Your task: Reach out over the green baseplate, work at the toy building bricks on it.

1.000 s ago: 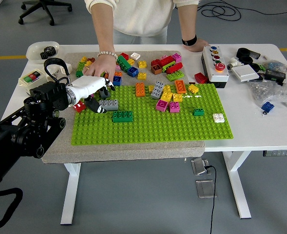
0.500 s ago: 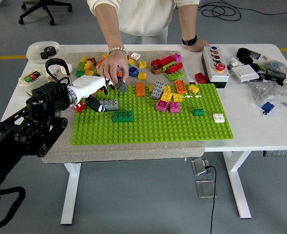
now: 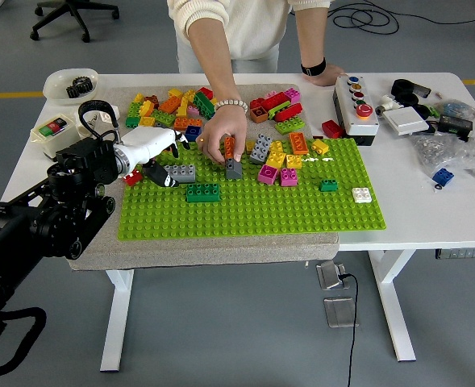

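The person's hand (image 3: pixel 223 139) has moved to the right across the baseplate (image 3: pixel 249 211) and now presses a grey brick (image 3: pixel 234 168) down onto it, near the middle of the far part; the left hand (image 3: pixel 158 158) has stayed at the plate's left edge, in almost the same spot as before.

The baseplate is green and lies flat on a grey mat (image 3: pixel 100 242) on the white table (image 3: pixel 431 218); on it sit a grey block (image 3: pixel 181 172) and a dark green brick (image 3: pixel 203 192), close together on the left; more bricks in orange, yellow, pink and grey stand in a bunch (image 3: pixel 281 160) by the far edge; a small green brick (image 3: pixel 328 185) and a white brick (image 3: pixel 361 194) sit alone on the right.

The left hand is white with dark fingertips; its fingers point mostly to the right and curl loosely just beside the grey block; they hold nothing that I can see.

Behind the plate is a pile of loose bricks (image 3: pixel 172 109); the person's other hand (image 3: pixel 326 74) rests on the table by a button box (image 3: pixel 356 107); a small box with red and green buttons (image 3: pixel 53 131) sits at the far left.
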Robot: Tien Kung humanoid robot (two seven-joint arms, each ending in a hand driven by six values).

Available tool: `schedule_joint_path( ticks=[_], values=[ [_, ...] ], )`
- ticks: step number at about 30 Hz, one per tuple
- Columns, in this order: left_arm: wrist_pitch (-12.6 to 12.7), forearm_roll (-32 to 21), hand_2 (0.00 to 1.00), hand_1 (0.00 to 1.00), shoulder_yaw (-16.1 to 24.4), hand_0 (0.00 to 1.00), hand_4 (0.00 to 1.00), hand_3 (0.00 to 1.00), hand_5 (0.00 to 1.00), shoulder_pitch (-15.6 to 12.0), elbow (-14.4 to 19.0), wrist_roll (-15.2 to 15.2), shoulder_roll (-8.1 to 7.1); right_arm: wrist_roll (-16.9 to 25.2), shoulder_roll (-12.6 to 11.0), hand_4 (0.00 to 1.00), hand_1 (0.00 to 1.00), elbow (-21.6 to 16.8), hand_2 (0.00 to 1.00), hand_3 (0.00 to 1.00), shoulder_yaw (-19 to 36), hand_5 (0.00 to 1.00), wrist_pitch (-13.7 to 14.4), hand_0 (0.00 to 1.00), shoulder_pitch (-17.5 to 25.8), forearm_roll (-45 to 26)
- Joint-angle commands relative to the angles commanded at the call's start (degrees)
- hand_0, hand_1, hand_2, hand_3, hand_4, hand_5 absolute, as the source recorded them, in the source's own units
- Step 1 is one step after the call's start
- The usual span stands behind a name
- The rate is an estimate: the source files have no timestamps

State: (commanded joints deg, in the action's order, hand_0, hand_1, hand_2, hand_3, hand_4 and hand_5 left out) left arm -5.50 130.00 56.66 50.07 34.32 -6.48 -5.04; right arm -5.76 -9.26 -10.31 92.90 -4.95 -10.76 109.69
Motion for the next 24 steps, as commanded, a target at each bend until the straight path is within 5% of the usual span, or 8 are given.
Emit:
schedule_joint_path(
  ticks=[24],
  values=[
    [4.31, -1.26, 0.615, 0.713, -4.64, 0.741, 0.854, 0.629, 0.176, 2.83, -7.74, -1.74, 1.42, -0.04, -0.04, 0.814, 0.641, 0.0, 0.683, 0.633, -0.42, 0.516, -0.1, 0.742, -0.07, 0.11]
  ],
)
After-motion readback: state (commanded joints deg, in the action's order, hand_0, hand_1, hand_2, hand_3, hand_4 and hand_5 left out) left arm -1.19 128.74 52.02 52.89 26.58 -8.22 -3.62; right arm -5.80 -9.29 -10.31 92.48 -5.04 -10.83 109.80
